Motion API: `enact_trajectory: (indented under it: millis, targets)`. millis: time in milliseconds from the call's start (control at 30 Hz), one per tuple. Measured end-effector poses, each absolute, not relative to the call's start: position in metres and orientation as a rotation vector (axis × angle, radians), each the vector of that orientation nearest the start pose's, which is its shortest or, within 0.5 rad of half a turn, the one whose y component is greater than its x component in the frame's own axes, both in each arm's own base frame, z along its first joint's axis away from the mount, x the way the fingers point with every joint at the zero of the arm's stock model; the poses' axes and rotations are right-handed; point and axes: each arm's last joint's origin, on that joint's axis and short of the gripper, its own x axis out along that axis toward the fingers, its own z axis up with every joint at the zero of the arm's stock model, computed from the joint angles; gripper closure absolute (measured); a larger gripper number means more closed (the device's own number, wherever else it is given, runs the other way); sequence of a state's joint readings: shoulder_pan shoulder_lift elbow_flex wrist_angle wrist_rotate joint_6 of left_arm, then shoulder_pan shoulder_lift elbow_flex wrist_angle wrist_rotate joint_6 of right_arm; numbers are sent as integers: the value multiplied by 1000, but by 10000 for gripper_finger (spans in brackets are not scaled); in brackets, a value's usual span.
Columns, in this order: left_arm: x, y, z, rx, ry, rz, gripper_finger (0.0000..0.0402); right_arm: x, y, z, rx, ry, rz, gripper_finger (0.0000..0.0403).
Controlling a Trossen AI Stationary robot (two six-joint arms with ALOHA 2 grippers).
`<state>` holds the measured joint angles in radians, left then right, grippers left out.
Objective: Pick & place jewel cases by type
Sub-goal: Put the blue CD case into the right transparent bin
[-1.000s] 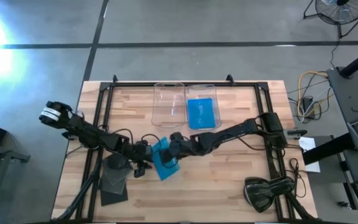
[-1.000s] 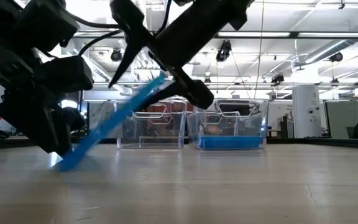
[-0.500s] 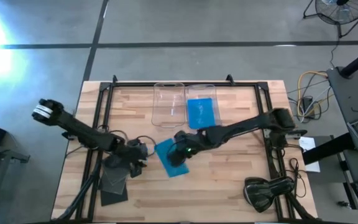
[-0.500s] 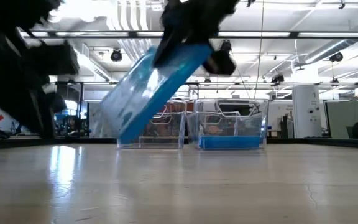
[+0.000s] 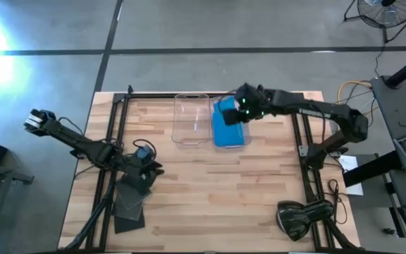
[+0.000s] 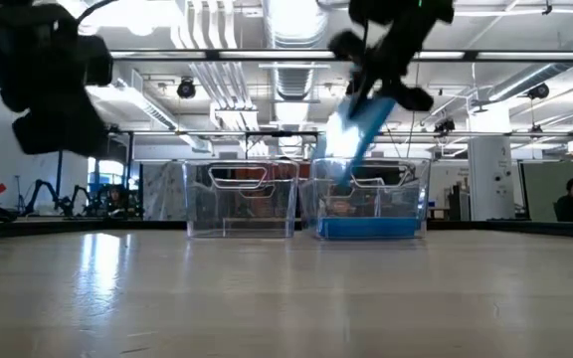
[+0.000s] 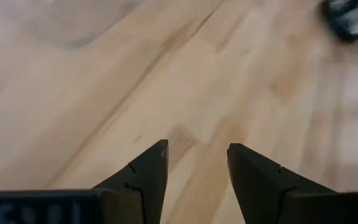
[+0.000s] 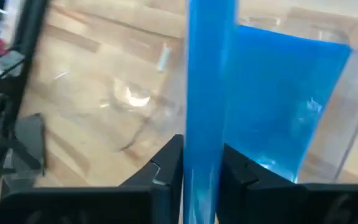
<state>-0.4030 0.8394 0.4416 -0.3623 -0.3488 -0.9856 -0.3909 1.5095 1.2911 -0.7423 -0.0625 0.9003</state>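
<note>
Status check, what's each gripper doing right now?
Right gripper shut on blue jewel case, tilted over right bin. Left gripper open, empty, above dark cases. Nothing blocking.

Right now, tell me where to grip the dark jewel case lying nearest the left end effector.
Take the dark jewel case by its thin edge facing the left end effector, coming in low from that side. It lies flat on the table, so probably only its edges offer a pinch.
</note>
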Motion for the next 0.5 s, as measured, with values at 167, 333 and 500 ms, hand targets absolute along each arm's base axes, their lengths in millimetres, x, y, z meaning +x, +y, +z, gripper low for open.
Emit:
enact_trajectory:
  millis: [167,333,500]
  targets:
    - [140,-52,187,-737,835,369,255,289,-138,250,1178,909,-668,285]
    - [136,-51,184,-803,901,408,255,298,-133,243,1110,937,-651,224]
    - [133,-54,187,-841,996,359,255,285,-118,267,880,1073,-731,186]
